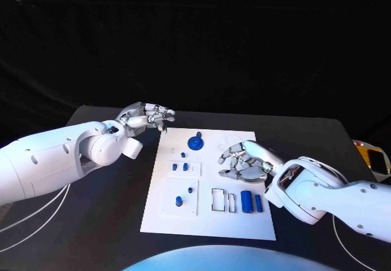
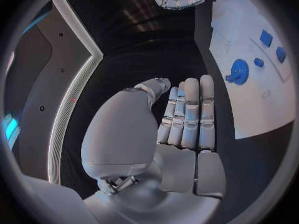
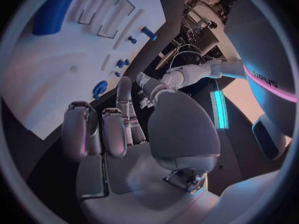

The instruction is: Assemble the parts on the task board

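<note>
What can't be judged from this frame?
- Board under the right hand, head view: hidden by the hand.
- Left hand palm side, head view: fingers curled, contents unclear.
- Small parts, head view: too small to tell if seated.

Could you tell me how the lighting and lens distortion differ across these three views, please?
Head view: the task board is brightly lit against a black table and backdrop, with straight edges. Left wrist view: fisheye curves the board's edge, and the left hand is evenly lit. Right wrist view: the board bulges.
</note>
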Available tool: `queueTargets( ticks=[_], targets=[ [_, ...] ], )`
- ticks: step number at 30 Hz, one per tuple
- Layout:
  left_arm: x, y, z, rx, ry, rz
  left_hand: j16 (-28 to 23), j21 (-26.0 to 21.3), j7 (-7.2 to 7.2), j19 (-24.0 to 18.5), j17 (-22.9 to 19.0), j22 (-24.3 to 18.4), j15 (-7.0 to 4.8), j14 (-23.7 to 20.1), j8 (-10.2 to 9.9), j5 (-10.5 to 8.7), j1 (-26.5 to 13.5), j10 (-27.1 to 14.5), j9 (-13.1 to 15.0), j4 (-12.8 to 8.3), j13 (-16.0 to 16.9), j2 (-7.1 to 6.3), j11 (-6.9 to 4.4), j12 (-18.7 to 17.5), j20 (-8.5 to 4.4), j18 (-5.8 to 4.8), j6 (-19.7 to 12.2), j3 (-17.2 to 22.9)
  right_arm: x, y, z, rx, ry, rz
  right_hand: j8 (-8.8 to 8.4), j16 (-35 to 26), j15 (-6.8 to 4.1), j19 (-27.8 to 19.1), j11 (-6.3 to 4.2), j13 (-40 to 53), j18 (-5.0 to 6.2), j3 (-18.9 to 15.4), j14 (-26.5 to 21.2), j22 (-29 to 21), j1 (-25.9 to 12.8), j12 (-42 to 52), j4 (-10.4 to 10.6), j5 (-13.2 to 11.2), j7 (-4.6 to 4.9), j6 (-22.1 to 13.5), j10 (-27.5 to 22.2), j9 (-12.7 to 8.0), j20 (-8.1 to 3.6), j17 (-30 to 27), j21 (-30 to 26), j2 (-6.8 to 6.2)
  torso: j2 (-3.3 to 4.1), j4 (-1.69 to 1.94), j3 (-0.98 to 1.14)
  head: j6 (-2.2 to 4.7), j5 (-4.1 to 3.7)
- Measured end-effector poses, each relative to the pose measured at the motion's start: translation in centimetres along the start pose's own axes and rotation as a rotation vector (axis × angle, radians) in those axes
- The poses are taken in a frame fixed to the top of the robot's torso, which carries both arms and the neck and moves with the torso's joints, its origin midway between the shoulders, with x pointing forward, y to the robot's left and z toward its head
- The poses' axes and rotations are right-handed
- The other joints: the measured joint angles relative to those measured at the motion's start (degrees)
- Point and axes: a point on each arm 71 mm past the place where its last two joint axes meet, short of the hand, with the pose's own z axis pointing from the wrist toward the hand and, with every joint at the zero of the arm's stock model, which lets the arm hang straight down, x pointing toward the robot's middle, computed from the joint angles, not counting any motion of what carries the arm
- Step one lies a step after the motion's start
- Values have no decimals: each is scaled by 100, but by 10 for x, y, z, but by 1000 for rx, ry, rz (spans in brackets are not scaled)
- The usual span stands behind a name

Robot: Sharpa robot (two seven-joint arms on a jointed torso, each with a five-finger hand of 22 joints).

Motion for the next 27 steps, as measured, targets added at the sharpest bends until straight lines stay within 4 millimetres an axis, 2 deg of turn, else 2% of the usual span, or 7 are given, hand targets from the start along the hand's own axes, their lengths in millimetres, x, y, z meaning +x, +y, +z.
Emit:
queueTargets(
  ticks=[2, 5, 8, 15, 18, 20, 27],
  targets=[
    [-1, 2, -1, -2, -1, -1, 0, -5, 0, 0, 0, -2, 0, 0, 0, 0, 0, 0, 0, 25, 0, 0, 0, 0, 0, 0, 0, -25, -5, -8, -8, 44, 9, 31, 124, 0, 0, 0, 4, 699, -89, -88, 0, 0, -18, 590, 88, 0, -10, -48, 43, 96, 0, 10, 71, 18, -8, -13, 4, 4, -43],
    [-1, 4, -2, -3, 5, -4, 0, -84, -31, 0, 0, -37, 31, -31, 0, 0, -89, -52, 0, 130, 0, -89, -11, 0, 0, 0, -31, -130, -10, -21, -22, 117, 27, 63, 319, 43, 0, -4, -11, 1771, -91, -233, 0, 0, -18, 1483, 208, 0, -46, -88, 311, 243, -4, 52, 150, 18, -25, -35, 10, 2, -104],
    [1, 4, -2, 2, 16, -8, 0, -130, -31, 0, 5, -77, 31, -31, 0, 0, -182, -73, -7, 199, 0, -182, 10, 0, 0, 0, -31, -232, -13, -31, -34, 176, 43, 75, 421, 130, 0, -12, -17, 2501, -91, -335, 0, 0, -18, 2096, 302, 0, -46, -149, 548, 332, -33, 185, 199, 18, -41, -49, 12, -10, -145],
    [4, 4, -2, 12, 36, -16, 0, -181, -50, 21, 10, -111, 50, -51, 0, 0, -231, -73, -7, 261, 8, -231, 10, 26, 21, -1, -51, -293, -10, -41, -52, 273, 77, 64, 520, 165, 0, -3, -25, 2967, -91, -531, 0, -1, -18, 2462, 497, 108, -62, -217, 634, 424, -42, 295, 232, 18, -53, -60, 18, -31, -168],
    [5, 5, -2, 14, 40, -17, 0, -181, -50, 22, 12, -113, 51, -51, 0, 0, -231, -73, -7, 268, 8, -231, 10, 26, 21, -1, -51, -300, -7, -44, -57, 304, 88, 50, 604, 247, 0, -2, -23, 3087, -91, -771, 0, -1, -271, 2535, 785, 461, -69, -269, 648, 486, -42, 410, 258, 26, -53, -57, 13, -40, -176],
    [6, 5, -2, 15, 44, -19, 0, -181, -50, 21, 16, -116, 51, -51, 0, 0, -231, -73, -7, 285, 7, -231, 10, 26, 21, -1, -51, -317, -5, -47, -60, 325, 94, 38, 656, 383, 1, -2, -29, 3336, -91, -886, 0, -1, -296, 2737, 936, 557, -69, -317, 789, 528, -42, 533, 405, 40, -52, -54, 10, -44, -183],
    [7, 5, -2, 15, 55, -22, 0, -215, -50, 21, 21, -124, 50, -51, 0, 0, -231, -86, -7, 285, 10, -231, -3, 26, 21, -1, -51, -317, 3, -52, -65, 362, 109, -1, 849, 569, 1, -3, -41, 4350, -180, -1174, 0, -2, -74, 3781, 1176, 567, -61, -360, 1463, 646, -42, 553, 585, 78, -48, -53, 2, -69, -177]
  ],
)
